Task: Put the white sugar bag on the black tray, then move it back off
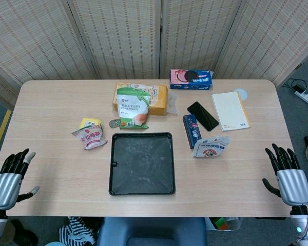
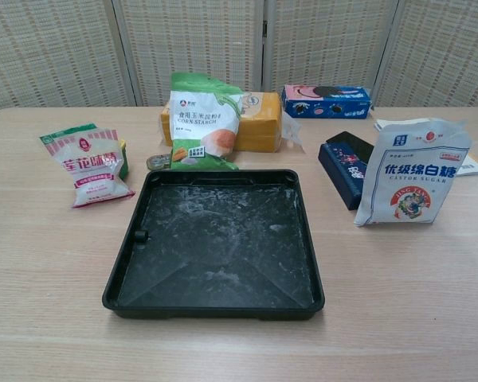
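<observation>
White sugar bag [image 2: 410, 173] stands upright on the surface, just right of the empty black tray [image 2: 126, 263], near my right hand [image 1: 290, 177]. Both hands wide, holding nothing; left hand [image 1: 10, 177] parked at the edge. I'd reach right-handed.

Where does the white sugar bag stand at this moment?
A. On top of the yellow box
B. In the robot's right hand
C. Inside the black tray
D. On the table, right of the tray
D: the white sugar bag stands upright on the table, apart from the right rim of the black tray, which holds nothing.
</observation>
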Tool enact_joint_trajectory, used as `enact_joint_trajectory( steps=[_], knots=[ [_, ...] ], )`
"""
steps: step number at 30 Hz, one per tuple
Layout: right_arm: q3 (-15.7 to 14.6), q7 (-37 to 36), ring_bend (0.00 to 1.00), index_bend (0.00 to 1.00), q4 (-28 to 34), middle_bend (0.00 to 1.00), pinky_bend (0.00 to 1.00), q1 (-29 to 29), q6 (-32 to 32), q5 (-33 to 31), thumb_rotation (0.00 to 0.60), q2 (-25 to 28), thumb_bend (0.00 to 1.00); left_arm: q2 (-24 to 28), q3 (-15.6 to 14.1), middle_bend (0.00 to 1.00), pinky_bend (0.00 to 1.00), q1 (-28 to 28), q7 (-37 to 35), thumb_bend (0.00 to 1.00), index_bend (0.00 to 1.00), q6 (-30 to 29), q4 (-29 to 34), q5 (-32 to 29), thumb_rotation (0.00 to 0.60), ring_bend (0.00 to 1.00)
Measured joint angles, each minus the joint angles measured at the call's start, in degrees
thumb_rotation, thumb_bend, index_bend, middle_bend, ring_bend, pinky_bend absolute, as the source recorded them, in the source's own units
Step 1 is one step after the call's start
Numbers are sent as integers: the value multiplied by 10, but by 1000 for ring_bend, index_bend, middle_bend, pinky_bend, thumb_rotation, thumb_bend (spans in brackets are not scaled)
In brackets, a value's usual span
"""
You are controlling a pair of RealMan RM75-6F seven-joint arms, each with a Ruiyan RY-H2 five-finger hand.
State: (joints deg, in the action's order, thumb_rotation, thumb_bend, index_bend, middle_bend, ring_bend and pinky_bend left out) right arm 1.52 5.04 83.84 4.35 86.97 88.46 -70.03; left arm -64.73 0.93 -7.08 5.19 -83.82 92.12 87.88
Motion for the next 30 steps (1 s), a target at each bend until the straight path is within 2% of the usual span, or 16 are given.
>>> enact_joint_trajectory(
  steps=[7,13,18,22,26,28,30],
  knots=[
    [3,-10,0,0,2,0,0,6,-21,-11,600,2,287,1,-3,4,84,2,3,215,0,-2,3,5,600,0],
    [1,-60,0,0,16,0,0,15,-58,-21,600,24,288,2,-4,4,84,2,-4,215,0,-3,3,8,600,0],
    [-3,-177,0,0,17,0,0,40,-122,-22,600,58,288,4,-4,4,84,2,-8,215,0,-4,4,10,600,0],
    [-4,-306,0,12,-17,0,0,61,-168,-23,600,60,287,4,-5,4,84,3,-3,215,0,-6,4,11,600,0],
    [-5,-451,0,142,-96,8,0,91,-235,-27,600,42,287,1,-4,4,86,3,1,216,0,-3,3,8,600,0],
    [-5,-493,5,154,-136,38,0,107,-264,-27,600,28,288,1,-3,4,87,3,1,216,0,-3,3,6,600,0],
    [-4,-515,51,153,-177,54,0,125,-294,-30,600,8,288,1,-2,4,90,3,-1,216,0,-3,2,6,600,0]
  ],
)
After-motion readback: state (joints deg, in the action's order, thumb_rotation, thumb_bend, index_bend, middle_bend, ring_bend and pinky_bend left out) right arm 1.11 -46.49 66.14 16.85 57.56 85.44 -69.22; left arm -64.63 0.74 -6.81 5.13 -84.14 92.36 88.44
